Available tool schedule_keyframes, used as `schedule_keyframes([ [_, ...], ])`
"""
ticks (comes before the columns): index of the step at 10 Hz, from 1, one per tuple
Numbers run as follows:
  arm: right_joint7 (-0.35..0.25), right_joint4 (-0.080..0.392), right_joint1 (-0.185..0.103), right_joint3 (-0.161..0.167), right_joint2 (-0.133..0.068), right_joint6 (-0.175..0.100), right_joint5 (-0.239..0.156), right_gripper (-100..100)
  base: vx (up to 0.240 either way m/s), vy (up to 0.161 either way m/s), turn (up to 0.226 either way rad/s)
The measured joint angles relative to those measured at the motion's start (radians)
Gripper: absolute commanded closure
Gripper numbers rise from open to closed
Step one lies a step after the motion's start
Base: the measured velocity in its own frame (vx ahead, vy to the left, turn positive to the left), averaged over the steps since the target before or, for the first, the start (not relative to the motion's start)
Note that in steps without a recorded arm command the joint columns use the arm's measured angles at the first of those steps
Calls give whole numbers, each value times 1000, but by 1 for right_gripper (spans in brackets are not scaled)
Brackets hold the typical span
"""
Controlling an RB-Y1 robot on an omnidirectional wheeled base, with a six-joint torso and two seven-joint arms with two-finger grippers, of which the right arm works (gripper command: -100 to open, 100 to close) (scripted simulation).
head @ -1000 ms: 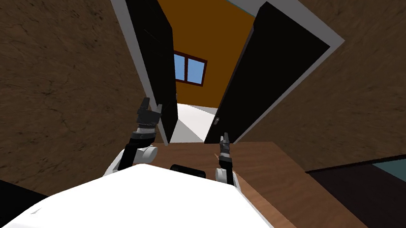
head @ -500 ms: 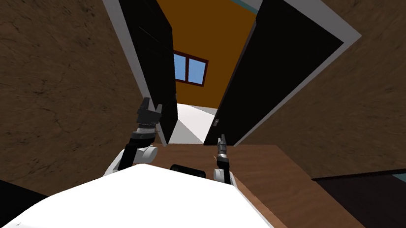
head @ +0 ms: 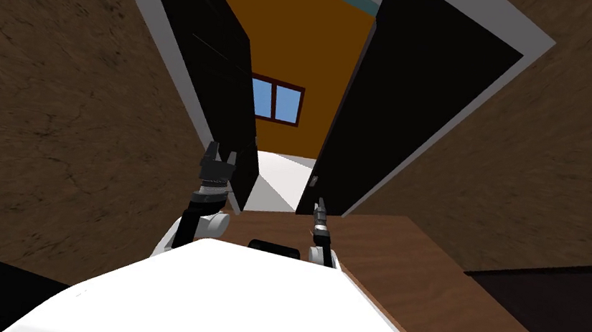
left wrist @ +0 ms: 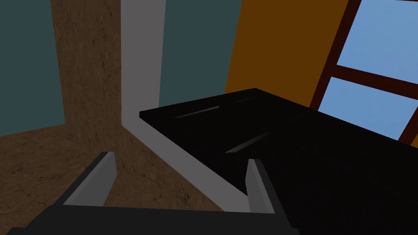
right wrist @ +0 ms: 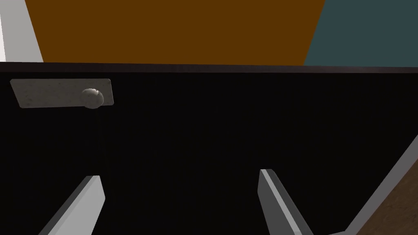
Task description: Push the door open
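Released and empty, the right end effector [right wrist: 180, 174] is facing the black door [right wrist: 245, 122], so pushing squarely near its knob [right wrist: 92, 98] is looking wisest.

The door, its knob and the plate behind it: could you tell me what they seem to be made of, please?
Knob: probably polished metal, grey with a bright glint. Plate: likely dull metal, mottled light grey, no shine. Door: flat black, no grain or gloss; material cannot be told.
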Motion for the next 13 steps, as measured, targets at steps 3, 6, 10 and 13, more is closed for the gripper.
schedule_keyframes([
  [3, -9, 92, -32, 5, -1, -23, -6, -100, 84, -84, 50],
  [6, -12, 174, -58, 12, 4, -44, -9, -100, 88, -68, 44],
  [10, -18, 273, -93, 20, 9, -68, -15, -100, 86, -77, 42],
  [13, -26, 332, -115, 24, 8, -80, -19, -100, 82, -62, 36],
])
